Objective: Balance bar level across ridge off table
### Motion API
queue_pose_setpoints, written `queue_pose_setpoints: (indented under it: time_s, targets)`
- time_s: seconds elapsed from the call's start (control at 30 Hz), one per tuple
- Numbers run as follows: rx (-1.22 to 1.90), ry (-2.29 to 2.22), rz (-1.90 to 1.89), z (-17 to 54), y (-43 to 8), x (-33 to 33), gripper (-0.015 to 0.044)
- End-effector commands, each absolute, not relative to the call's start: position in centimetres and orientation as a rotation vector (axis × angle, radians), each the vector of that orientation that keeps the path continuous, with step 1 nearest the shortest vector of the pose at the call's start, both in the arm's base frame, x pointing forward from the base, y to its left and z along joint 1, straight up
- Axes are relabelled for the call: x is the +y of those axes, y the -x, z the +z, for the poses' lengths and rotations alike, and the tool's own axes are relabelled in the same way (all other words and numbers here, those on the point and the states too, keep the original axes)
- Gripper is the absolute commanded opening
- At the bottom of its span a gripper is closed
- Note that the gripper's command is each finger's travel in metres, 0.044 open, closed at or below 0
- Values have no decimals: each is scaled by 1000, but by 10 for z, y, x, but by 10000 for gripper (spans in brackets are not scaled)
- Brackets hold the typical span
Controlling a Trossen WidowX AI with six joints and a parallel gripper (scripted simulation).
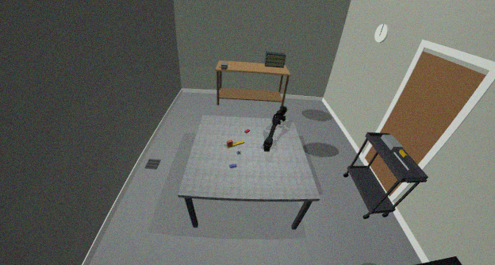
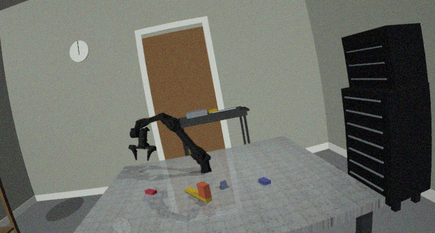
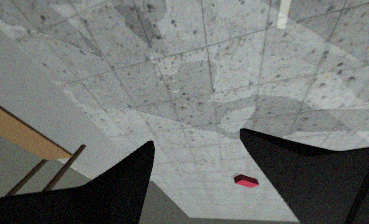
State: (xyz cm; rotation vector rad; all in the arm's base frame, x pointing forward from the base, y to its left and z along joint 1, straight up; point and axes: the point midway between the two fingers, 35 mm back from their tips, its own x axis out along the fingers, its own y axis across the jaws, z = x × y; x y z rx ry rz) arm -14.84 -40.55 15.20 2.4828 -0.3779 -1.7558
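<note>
The yellow bar (image 1: 238,144) (image 2: 192,192) lies on the table, with an orange block (image 1: 229,144) (image 2: 203,190) upright on one end of it. A small grey-blue piece, which looks like the ridge (image 1: 239,152) (image 2: 224,185), stands apart from the bar, nothing across it. My gripper (image 2: 141,158) (image 3: 197,139) is open and empty, pointing down high above the table, well away from bar and ridge. The wrist view shows neither bar nor ridge.
A red block (image 1: 247,131) (image 2: 150,192) (image 3: 246,181) and a blue block (image 1: 232,166) (image 2: 264,181) lie on the table (image 1: 254,184) (image 2: 286,211), on opposite sides of the bar and ridge. A dark cart (image 1: 366,188) stands beyond the table.
</note>
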Motion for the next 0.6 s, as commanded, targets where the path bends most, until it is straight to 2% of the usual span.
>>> queue_pose_setpoints:
  time_s: [0.0, 0.07, 0.1, 0.57]
  targets:
    - [-376, -2483, -1756, 152, 147, -406, 374]
    - [-361, -2484, -1757, 153, 140, -408, 321]
    - [-350, -2485, -1758, 153, 134, -409, 315]
    - [-191, -2477, -1770, 158, 50, -421, 315]
